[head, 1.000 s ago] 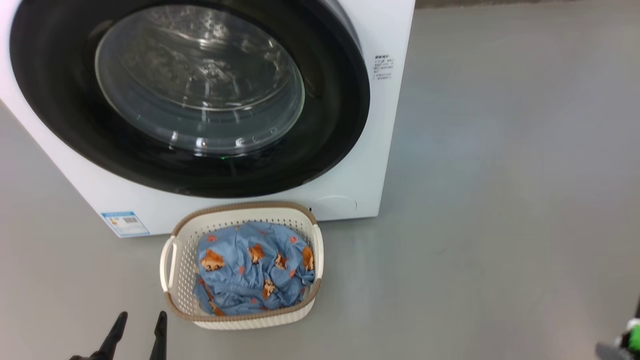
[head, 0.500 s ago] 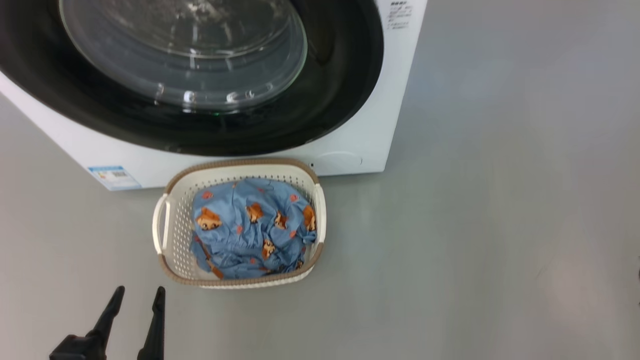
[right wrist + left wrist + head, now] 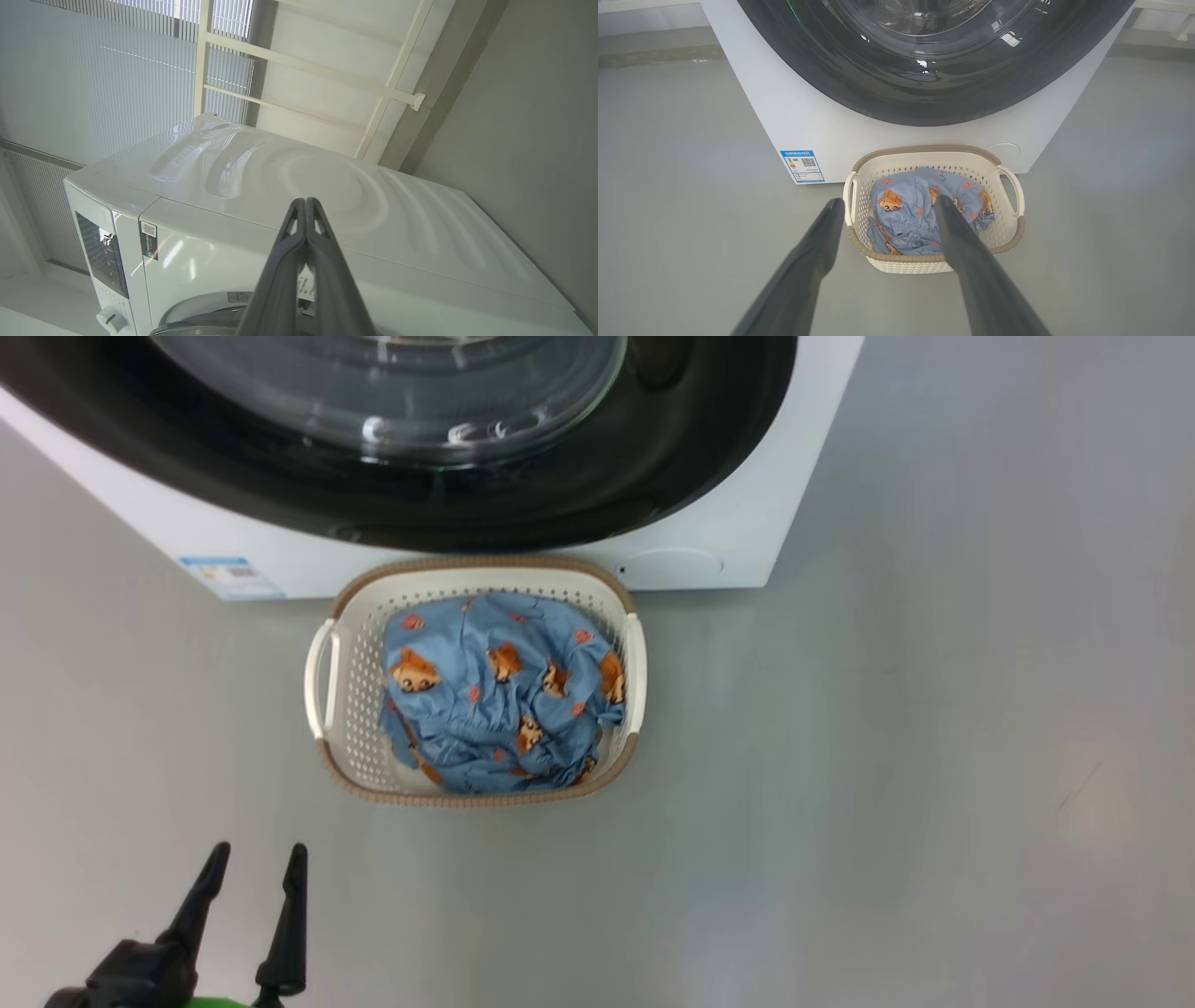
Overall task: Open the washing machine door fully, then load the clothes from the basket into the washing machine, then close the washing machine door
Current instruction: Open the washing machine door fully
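Head view: one washing machine (image 3: 775, 476) filled the far edge, and the washing machine door (image 3: 560, 495) sat slightly ajar from its white front. One basket (image 3: 317, 681) stood just beside the machine's lower edge, holding one bundle of the clothes (image 3: 504, 709). Bare grey floor (image 3: 934, 756) lay open to the right and nearer. The left gripper (image 3: 259, 849) hung near left, its fingers wide and empty, well apart from the basket.

Left wrist view: two spread fingers (image 3: 808, 261) framed the basket's near left rim. Both of its side handles showed. One blue label sticker (image 3: 803, 165) sat at the machine's lower left corner.

Right wrist view: the right gripper (image 3: 306, 200) had its fingers pressed together, empty, aimed at the machine's upper edge, with a knob (image 3: 110, 319) at the lower left.
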You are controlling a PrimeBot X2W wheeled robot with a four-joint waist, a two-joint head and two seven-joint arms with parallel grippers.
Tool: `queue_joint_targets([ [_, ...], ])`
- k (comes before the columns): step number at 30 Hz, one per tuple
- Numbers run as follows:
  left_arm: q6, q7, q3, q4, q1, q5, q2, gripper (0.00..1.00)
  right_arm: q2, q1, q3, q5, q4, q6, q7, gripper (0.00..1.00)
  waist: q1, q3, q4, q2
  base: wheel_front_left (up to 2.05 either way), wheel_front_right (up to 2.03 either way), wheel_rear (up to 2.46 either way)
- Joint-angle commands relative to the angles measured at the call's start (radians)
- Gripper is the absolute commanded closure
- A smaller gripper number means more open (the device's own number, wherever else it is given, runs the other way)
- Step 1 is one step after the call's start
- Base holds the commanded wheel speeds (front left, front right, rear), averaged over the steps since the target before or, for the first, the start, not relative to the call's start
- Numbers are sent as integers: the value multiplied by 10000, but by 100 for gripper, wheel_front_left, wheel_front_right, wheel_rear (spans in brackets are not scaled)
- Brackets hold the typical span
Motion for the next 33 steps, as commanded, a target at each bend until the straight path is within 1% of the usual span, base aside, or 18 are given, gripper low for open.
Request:
queue_joint_targets([
  [1,103,-136,298,-289,-256,-110,127,0,-232,-313,243,8,-332,-11,222,100,-1,396,291,0,0,0,0],
  [10,284,-136,253,-494,-358,-264,127,0,-383,-1717,863,-145,-627,-11,1049,100,-1,1275,761,0,0,0,0],
  [16,420,-136,41,-546,-505,-497,127,0,-380,-2440,1381,-274,-879,-11,1510,100,-1,1584,1134,0,0,0,0],
  [23,601,-136,-293,-721,-360,-794,127,0,-412,-3111,1972,-403,-1070,-11,1960,100,-1,1845,1519,0,0,0,0],
  [33,891,-136,-742,-816,-272,-1245,127,0,-483,-3585,2412,-396,-1034,-11,2341,100,-1,2181,1917,0,0,0,0],
])
